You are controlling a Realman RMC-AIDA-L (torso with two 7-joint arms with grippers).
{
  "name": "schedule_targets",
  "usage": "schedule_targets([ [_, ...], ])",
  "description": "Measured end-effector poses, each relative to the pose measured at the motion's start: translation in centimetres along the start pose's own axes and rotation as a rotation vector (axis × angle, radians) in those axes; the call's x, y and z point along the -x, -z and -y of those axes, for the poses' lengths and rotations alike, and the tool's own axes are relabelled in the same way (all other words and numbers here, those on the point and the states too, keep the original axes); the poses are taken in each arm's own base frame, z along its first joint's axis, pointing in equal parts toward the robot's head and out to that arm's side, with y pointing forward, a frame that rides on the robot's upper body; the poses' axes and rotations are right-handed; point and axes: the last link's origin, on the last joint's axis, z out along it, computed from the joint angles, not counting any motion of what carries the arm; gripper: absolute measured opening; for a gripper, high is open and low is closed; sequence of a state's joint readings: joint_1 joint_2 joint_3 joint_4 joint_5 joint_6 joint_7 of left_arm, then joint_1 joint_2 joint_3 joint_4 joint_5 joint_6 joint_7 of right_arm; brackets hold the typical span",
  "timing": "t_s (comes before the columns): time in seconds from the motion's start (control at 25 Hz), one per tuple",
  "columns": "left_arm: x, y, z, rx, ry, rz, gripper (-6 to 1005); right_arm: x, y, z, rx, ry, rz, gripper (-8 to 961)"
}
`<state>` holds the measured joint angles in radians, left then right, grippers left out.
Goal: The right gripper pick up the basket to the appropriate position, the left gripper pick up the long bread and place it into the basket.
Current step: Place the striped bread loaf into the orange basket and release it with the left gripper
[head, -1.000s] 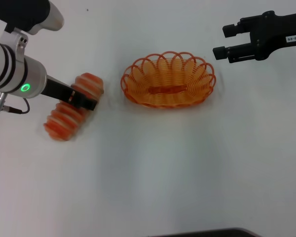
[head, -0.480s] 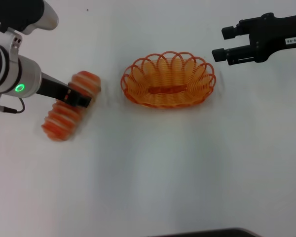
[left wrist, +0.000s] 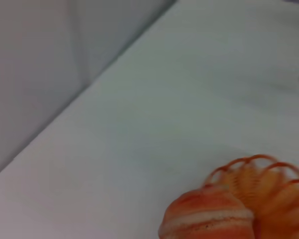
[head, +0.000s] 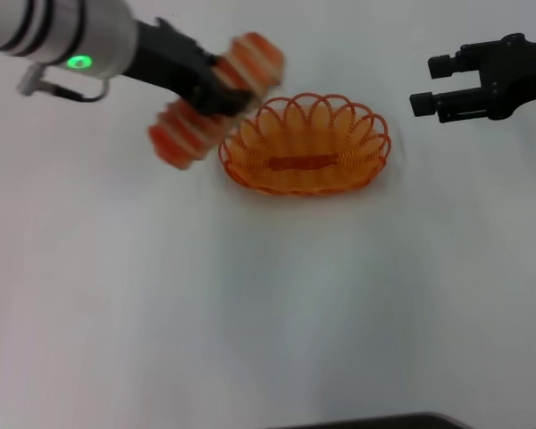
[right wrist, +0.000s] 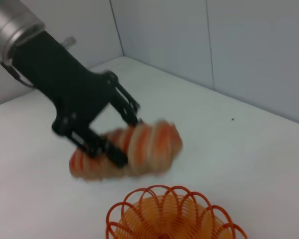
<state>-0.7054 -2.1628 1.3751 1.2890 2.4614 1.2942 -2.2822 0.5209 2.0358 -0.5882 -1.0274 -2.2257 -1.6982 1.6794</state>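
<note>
1. The oval orange wire basket [head: 305,145] with the looped rim stands on the white table [head: 250,313], in the far half and near the middle between the left and right edges. It is empty inside.
2. The black left gripper [head: 216,91], on the arm with the silver wrist and green light, is above the table just at the left end of the basket. Its jaws are closed narrow around the middle of the long orange-red toy bread [head: 216,100] with cream stripes.
3. The bread is in the air, tilted, and one end of it reaches over the basket's rim; it is not inside yet.
4. The black right gripper [head: 431,84] with the white label waits near the far right corner, apart from the basket, and its jaws stand wide with nothing between them.
5. I judge that the basket part is finished and the bread is picked up. What is left: to bring the bread over the basket, lower it and release it.
</note>
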Motion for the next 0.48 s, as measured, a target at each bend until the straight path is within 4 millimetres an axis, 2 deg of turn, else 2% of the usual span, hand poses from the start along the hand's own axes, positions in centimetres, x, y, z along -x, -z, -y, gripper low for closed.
schedule_targets([
  [0.24, -2.9, -4.2, -2.4, 0.205, -0.159, -0.048, 507, -0.4, -0.5, -0.6, 0.034, -0.011, -0.007, 733],
  [0.4, -3.8, -5.6, -2.6, 0.206, -0.165, -0.056, 474, -0.9, -1.1, -1.0, 0.065, -0.036, -0.006, 733],
  [0.48, -3.9, -6.0, -2.5, 0.185, -0.163, -0.061, 493, -1.0, -1.5, -1.1, 0.081, -0.044, -0.009, 733],
])
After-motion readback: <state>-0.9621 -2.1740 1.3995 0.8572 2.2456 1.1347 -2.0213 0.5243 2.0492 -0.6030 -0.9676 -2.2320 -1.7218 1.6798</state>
